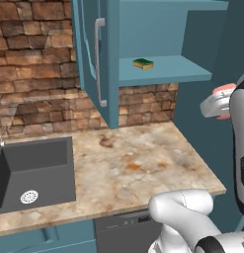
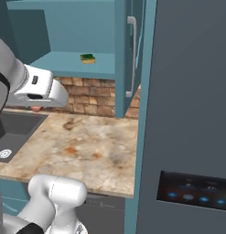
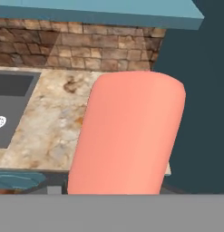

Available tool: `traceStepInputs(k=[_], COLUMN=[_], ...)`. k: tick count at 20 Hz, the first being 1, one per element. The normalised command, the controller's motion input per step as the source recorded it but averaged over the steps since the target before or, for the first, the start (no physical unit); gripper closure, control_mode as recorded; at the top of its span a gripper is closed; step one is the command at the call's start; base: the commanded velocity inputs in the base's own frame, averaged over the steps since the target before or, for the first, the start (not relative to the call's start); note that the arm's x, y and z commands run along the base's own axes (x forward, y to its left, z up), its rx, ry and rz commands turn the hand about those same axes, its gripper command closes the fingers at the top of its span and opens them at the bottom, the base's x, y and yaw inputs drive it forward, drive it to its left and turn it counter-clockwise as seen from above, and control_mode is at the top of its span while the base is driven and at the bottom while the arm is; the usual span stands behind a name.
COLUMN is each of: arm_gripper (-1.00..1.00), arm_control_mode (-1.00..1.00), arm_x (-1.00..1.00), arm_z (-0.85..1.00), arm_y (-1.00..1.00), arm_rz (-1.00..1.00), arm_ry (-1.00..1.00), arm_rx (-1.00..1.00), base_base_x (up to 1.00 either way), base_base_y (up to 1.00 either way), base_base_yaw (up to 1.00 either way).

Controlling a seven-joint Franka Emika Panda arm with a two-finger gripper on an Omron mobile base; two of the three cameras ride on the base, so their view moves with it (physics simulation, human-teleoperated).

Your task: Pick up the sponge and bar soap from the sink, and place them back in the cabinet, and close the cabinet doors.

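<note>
While the bar soap point(image 3: 129, 136) looms closest to the hand camera, a salmon-pink slab across the lower middle of that frame, its long axis runs from bottom edge up toward the upper right. The finger tips are hidden behind it, so how far they stand apart cannot be told; the bar sits where they would close. In the left base view the gripper point(image 1: 221, 105) is at the right edge, mid-height, with pink showing above and below it.

Lower left of that view lies the sink point(image 1: 44, 158), a dark grey basin with the white drain disc point(image 1: 29, 196) on its floor. The marble counter point(image 1: 143, 163) spreads right of it.

Farther back and higher, the cabinet point(image 1: 168, 74) stands with its left door point(image 1: 94, 54) swung wide. On its teal shelf, upper centre, rests the sponge point(image 1: 142, 63), green face up, long axis roughly level in the frame.
</note>
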Motion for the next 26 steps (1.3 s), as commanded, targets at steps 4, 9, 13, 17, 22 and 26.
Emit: traceStepInputs(k=[4,9,13,17,22,26], arm_gripper=[1.00,1.00,1.00,1.00,1.00,1.00], arm_control_mode=[-1.00,-1.00,-1.00,-1.00,-1.00,-1.00], arm_x=[0.65,0.66,0.63,0.71,0.72,0.67], arm_z=[0.21,0.12,0.10,0.06,0.00,0.00], arm_y=[0.00,0.00,-0.02,-0.11,-0.24,-0.14], arm_rz=[0.00,0.00,0.00,0.00,0.00,0.00], arm_ry=[-0.04,-0.03,-0.02,0.00,0.00,0.00], arm_rx=[0.00,0.00,0.00,0.00,0.00,0.00], base_base_x=[0.00,0.00,0.00,0.00,0.00,0.00], base_base_y=[0.00,0.00,0.00,0.00,0.00,0.00], base_base_yaw=[0.00,0.00,0.00,0.00,0.00,0.00])
